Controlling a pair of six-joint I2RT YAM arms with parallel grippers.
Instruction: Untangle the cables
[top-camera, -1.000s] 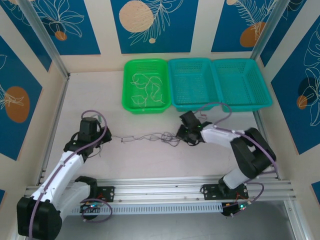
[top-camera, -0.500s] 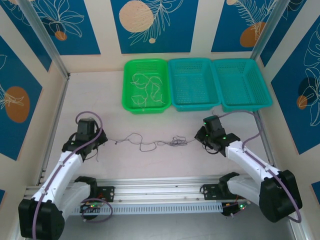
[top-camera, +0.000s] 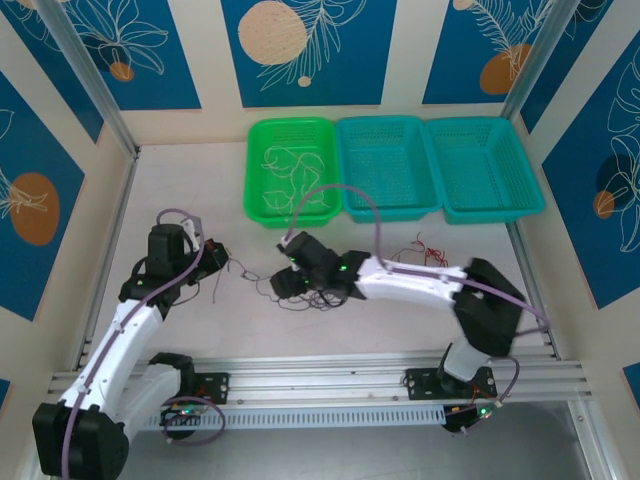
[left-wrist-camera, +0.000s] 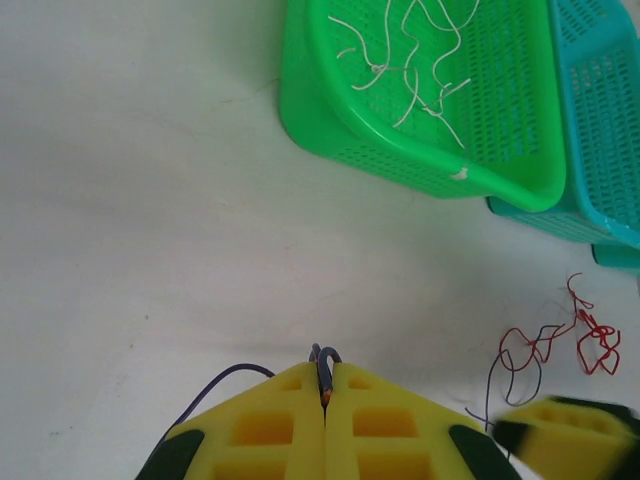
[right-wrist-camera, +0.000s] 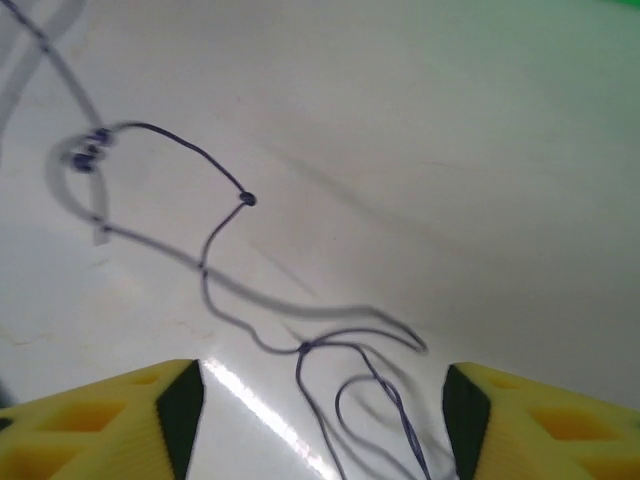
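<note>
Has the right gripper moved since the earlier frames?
Yes. The right gripper swung left, from below the middle teal basket to below the green basket.

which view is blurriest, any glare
Right wrist: worst; the dark cable is smeared with ghosted doubles, and a glare streak lies on the table near the open right gripper. Left wrist: mostly sharp, the left gripper shut crisply on a dark cable end; the yellow pad at lower right is blurred. Top external: even light, right arm slightly smeared.
</note>
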